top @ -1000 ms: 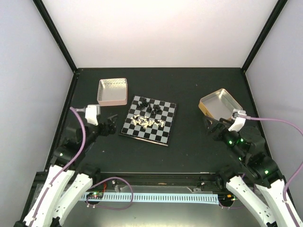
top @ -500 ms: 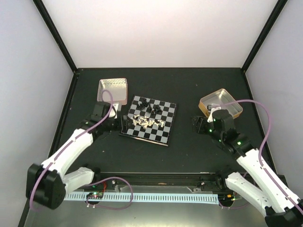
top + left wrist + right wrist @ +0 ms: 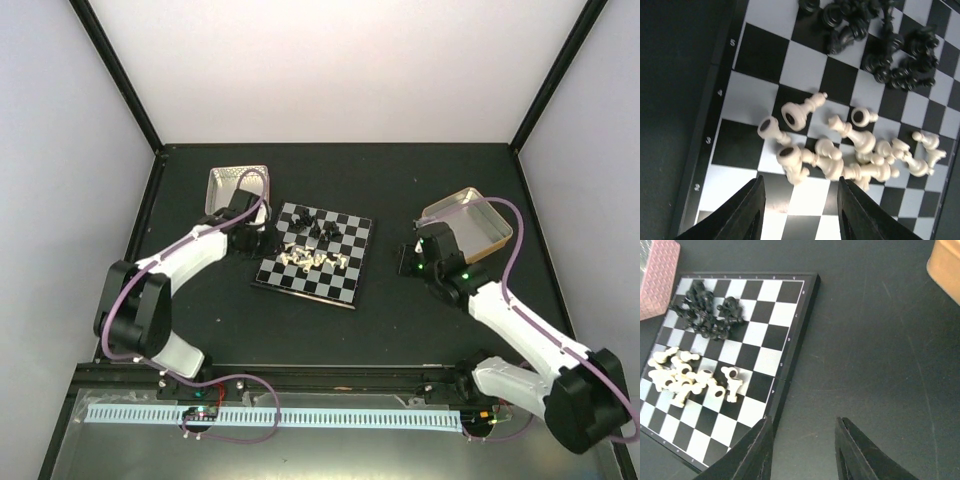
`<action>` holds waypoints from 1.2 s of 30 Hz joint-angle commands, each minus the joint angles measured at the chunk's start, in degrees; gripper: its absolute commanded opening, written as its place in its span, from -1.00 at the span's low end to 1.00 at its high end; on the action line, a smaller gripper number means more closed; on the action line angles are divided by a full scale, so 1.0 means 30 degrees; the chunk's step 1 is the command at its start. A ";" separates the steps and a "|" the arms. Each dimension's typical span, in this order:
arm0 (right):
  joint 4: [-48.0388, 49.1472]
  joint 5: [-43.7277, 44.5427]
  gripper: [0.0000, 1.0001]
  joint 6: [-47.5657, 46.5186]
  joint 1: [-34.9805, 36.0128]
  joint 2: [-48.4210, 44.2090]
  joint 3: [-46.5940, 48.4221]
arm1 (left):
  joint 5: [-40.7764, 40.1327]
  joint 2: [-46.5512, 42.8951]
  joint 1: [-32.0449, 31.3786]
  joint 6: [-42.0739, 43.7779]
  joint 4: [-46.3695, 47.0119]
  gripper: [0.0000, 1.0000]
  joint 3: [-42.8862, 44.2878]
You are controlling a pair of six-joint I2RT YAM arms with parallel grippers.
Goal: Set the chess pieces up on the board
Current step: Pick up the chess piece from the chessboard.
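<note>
At centre from above, board (image 3: 345, 280): cream chess pieces (image 3: 312, 259) and black chess pieces (image 3: 316, 228) heaped, none placed.
Left wrist, left gripper (image 3: 800, 187): jaws parted, empty, over board's left side, near cream heap.
Right wrist, right gripper (image 3: 804, 424): parted, empty, right of board.
Step, judged: approach to first pick.
Next: narrow pinch on one toppled cream piece.

High overhead, the fixed camera sees the whole flat black-and-white checkered board (image 3: 320, 287), which the left wrist camera views from close above and the right wrist one from farther right.
</note>
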 commanded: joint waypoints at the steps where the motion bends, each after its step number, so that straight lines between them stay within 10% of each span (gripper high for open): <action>1: 0.1549 -0.0474 -0.32 -0.0031 0.0010 0.1296 0.0601 | -0.1307 0.1263 -0.0136 -0.0318 -0.0639 -0.17 0.1541; 36: 0.2144 -0.1643 -0.37 0.0143 -0.0005 0.3333 0.0936 | -0.1827 0.7700 -0.0960 0.4162 -0.4046 -0.42 0.7338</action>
